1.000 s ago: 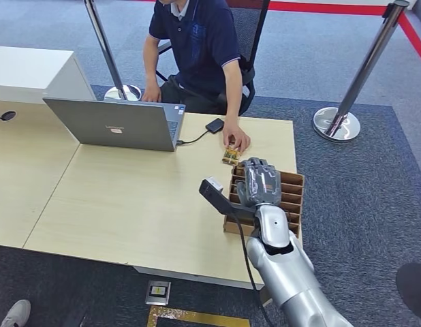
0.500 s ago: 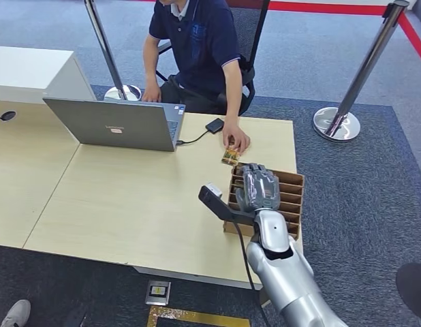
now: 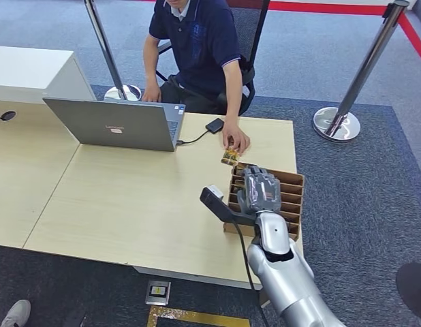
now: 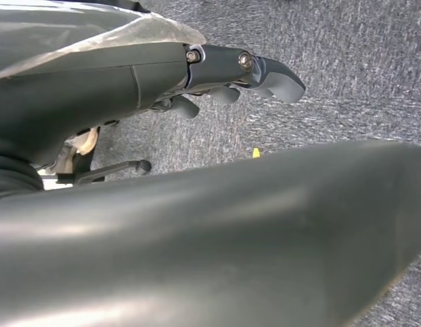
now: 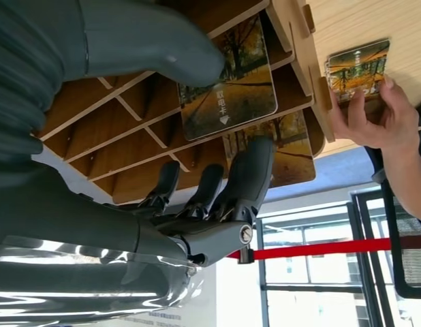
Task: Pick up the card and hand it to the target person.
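Pale wooden desk (image 3: 146, 204): right robot hand (image 3: 259, 189) lowered slightly into brown slotted card rack (image 3: 295, 197), fingers apart around autumn-print card (image 5: 226, 82), not yet gripped.

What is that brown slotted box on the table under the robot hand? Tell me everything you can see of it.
The slotted box looks like thin brown wood or board, split by dividers into narrow slots. It sits flat near the table's right front corner. In the right wrist view, picture cards with an autumn tree scene stand in its slots. The right robot hand hovers over it, thumb by one card.
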Controlling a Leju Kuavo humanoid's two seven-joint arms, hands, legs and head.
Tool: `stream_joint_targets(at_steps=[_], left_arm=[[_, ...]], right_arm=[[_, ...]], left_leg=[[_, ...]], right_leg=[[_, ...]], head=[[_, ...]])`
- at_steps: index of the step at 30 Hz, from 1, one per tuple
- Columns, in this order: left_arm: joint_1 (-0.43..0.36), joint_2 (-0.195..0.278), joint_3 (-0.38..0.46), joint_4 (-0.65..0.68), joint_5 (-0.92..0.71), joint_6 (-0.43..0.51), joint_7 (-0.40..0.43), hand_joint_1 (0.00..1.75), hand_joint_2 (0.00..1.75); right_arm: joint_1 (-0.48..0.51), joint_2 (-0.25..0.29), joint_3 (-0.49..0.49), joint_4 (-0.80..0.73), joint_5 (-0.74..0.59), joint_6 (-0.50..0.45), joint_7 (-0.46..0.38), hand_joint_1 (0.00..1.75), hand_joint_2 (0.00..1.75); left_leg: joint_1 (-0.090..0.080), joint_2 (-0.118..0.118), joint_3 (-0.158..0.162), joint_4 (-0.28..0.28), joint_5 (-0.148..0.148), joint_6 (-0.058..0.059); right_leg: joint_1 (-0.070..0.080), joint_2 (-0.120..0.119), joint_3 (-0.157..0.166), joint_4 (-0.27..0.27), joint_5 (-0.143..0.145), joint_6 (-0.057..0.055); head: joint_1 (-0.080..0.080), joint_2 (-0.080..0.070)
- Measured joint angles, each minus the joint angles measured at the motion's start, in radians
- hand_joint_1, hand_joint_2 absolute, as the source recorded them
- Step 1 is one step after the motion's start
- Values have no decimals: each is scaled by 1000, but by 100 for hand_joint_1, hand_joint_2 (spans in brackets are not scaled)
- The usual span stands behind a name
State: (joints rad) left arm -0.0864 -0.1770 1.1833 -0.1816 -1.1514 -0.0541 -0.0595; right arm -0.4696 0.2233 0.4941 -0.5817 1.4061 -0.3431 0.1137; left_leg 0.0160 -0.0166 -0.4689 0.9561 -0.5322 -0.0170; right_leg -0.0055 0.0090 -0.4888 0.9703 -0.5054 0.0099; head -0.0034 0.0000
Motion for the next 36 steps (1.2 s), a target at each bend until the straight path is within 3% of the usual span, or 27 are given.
stream_joint_targets(at_steps=[17, 25, 36], left_arm=[[0, 0, 0, 0, -1, 0, 0, 0, 0], [0, 0, 0, 0, -1, 0, 0, 0, 0], [0, 0, 0, 0, -3, 0, 0, 0, 0]], right_arm=[[0, -2, -23, 4, 0, -1, -6, 75, 175], [-1, -2, -23, 10, 0, 0, -6, 68, 175], [-2, -1, -24, 23, -6, 2, -10, 82, 175]], left_leg=[[0, 0, 0, 0, 0, 0], [0, 0, 0, 0, 0, 0], [0, 0, 0, 0, 0, 0]], right_leg=[[0, 0, 0, 0, 0, 0], [0, 0, 0, 0, 0, 0], [0, 0, 0, 0, 0, 0]], head=[[0, 0], [0, 0], [0, 0]])
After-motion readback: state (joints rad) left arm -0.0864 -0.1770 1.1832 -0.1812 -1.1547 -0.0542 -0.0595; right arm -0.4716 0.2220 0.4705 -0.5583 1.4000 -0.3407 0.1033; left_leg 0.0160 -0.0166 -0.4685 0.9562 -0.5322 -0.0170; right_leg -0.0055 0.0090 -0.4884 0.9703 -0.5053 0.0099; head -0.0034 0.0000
